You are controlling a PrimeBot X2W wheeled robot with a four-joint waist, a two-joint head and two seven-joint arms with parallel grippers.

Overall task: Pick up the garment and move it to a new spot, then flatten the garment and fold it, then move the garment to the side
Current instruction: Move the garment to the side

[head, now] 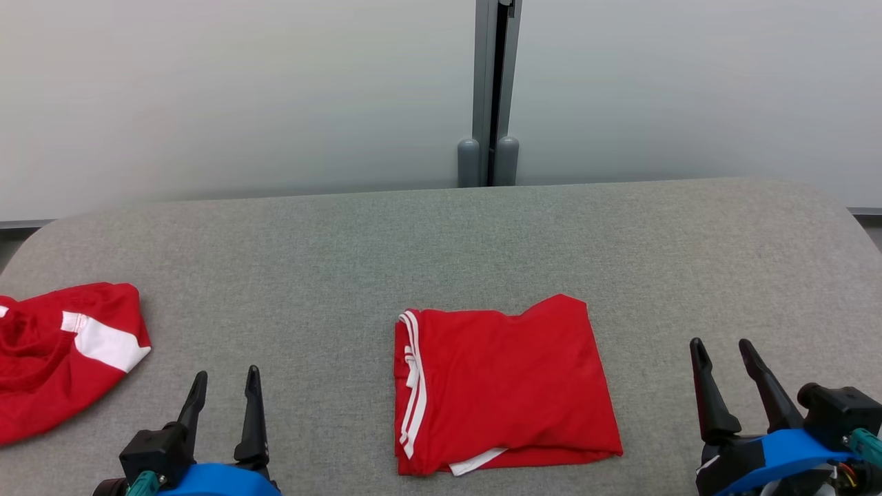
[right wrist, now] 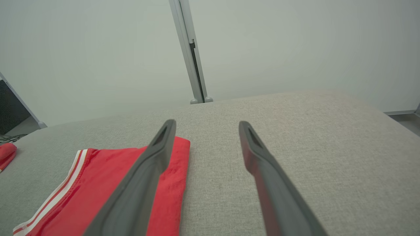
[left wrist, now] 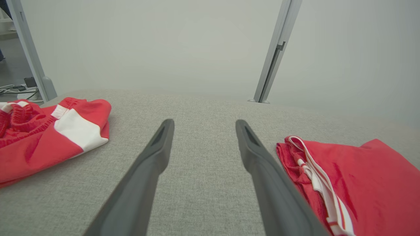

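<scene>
The garment [head: 503, 389] lies flattened and folded on the worktop [head: 441, 241] between the left pincer [head: 226, 373] and right pincer [head: 721, 343], both spread wide and empty, so only moving it aside seems left.

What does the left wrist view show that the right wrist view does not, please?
Left wrist view, not the right: the left gripper, open, the white panel of the crumpled garment, and cables.
Right wrist view, not the left: the right gripper, open, and the rounded right corner of the table.
Both: the folded garment lying on the grey table, the post and the pale wall.
</scene>
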